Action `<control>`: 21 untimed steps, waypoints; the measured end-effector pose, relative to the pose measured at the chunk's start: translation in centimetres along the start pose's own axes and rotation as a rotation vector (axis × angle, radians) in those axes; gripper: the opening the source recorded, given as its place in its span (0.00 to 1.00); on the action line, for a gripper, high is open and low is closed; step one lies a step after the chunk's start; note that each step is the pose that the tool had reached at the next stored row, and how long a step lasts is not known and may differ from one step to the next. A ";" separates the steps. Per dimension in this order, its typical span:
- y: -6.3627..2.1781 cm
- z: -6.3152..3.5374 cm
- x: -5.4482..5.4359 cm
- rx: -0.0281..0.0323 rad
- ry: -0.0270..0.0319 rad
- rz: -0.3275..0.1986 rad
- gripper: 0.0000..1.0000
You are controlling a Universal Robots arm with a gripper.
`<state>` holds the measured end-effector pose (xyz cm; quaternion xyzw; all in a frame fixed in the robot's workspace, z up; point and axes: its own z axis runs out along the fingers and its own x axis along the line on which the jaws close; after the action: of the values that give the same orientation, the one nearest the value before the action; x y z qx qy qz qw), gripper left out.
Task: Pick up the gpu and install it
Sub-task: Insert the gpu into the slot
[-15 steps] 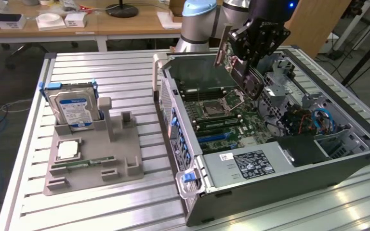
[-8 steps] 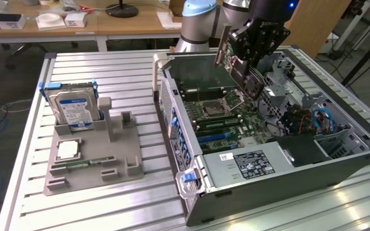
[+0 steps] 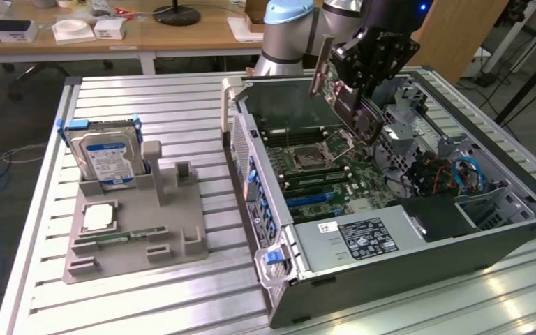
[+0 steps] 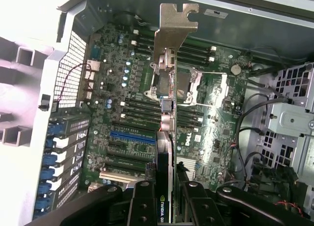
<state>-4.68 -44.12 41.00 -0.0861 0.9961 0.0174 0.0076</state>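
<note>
Holding the gpu (image 4: 172, 44) by the end away from its silver bracket, my tool (image 4: 166, 199) pinches it from both sides. I see the card hanging over the motherboard (image 4: 122, 88) inside the open computer case (image 3: 435, 276).

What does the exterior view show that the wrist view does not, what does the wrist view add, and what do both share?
Exterior only: the blue-labelled boxy hard drive in the grey moulded parts holder, on the slatted metal table. Wrist only: the round silver coin battery on the green motherboard. Both: the black pincer gripping the thin green gpu card with silver bracket over the open dark computer case.
</note>
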 end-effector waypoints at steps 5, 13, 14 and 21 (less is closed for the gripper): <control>0.00 0.00 0.0 -0.0004 0.0010 -0.026 0.26; 0.00 0.01 0.0 -0.0014 0.0027 -0.079 0.26; 0.00 0.01 0.0 -0.0015 0.0029 -0.084 0.26; 0.01 0.02 0.0 -0.0021 0.0041 -0.120 0.26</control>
<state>-4.68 -44.11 40.98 -0.1457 0.9891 0.0178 0.0065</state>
